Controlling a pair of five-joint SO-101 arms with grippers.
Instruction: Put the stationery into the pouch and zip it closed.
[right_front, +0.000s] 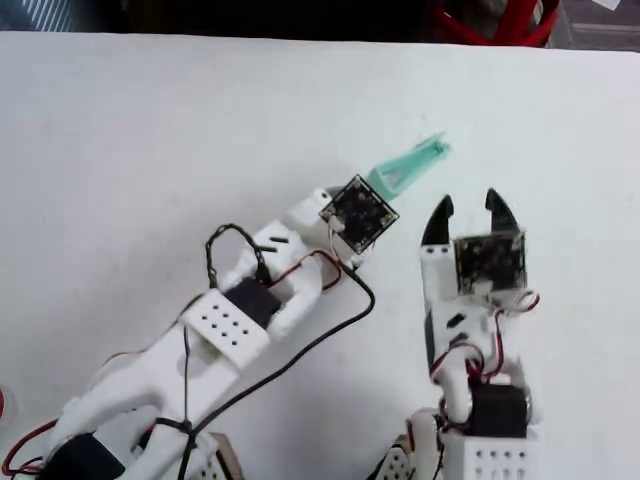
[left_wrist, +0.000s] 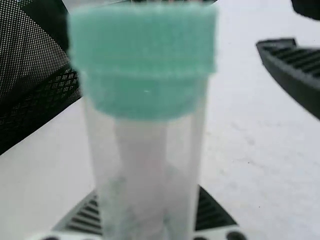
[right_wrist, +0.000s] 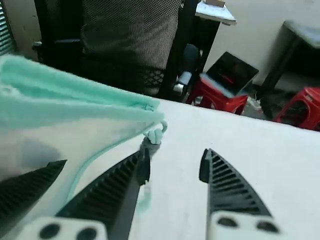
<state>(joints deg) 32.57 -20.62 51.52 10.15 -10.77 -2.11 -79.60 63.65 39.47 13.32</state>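
The pouch (right_front: 407, 168) has a clear body and a teal zip band (left_wrist: 142, 60). It hangs off the table, and my left gripper (left_wrist: 147, 217) is shut on its lower end. A pale blurred shape shows through the clear body; I cannot tell what it is. In the high view the left arm runs from the lower left to the table's middle. My right gripper (right_front: 468, 212) stands open just right of the pouch, with nothing between its fingers. The zip pull with its knotted teal cord (right_wrist: 152, 136) hangs by the tip of one right finger (right_wrist: 122, 187).
The white table (right_front: 150, 140) spreads bare to the left and back. A black cable (right_front: 300, 350) loops along the left arm. Beyond the far table edge stand a mesh chair (right_wrist: 130, 40) and red stools (right_wrist: 220, 95).
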